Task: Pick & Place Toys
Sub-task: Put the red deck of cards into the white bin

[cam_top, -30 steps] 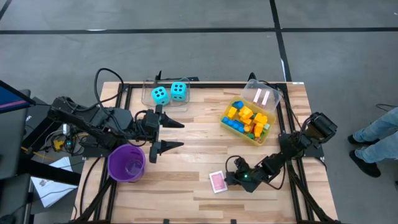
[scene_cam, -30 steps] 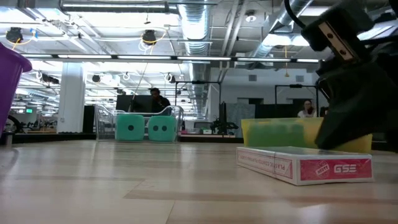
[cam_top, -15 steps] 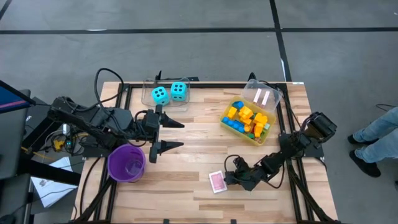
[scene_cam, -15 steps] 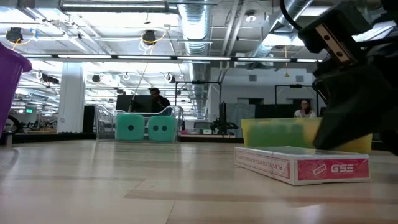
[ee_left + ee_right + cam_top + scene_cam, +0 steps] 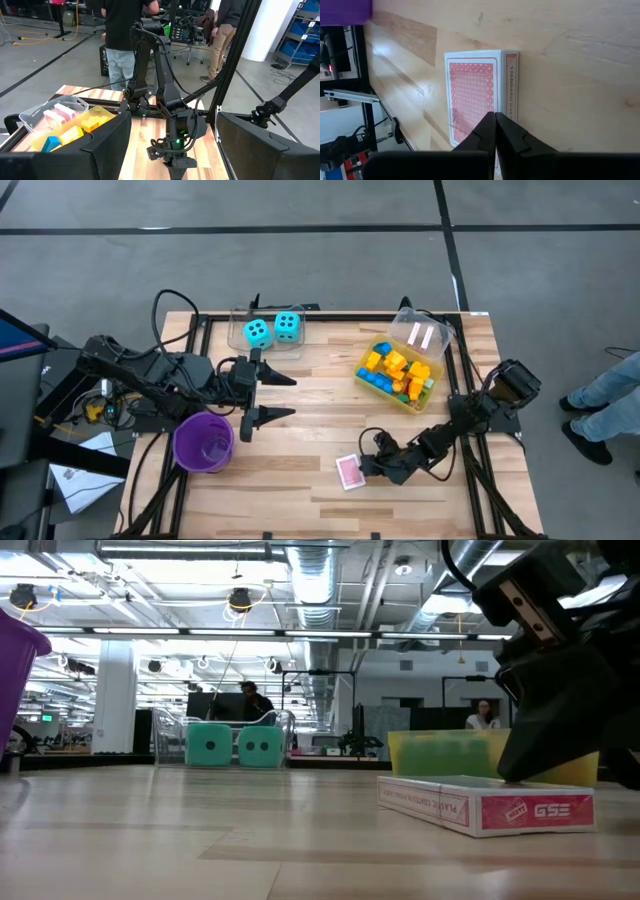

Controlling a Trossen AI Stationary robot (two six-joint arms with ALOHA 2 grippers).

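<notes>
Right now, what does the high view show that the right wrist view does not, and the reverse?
Only the high view shows the left tool, open above the table beside the purple cup, plus the two cyan dice and the yellow bin of bricks. Only the right wrist view shows the right tool with its fingertips pressed together, shut, against the card box's patterned face, and the printed side edge. Both share the pink card box lying flat on the wooden table.
</notes>
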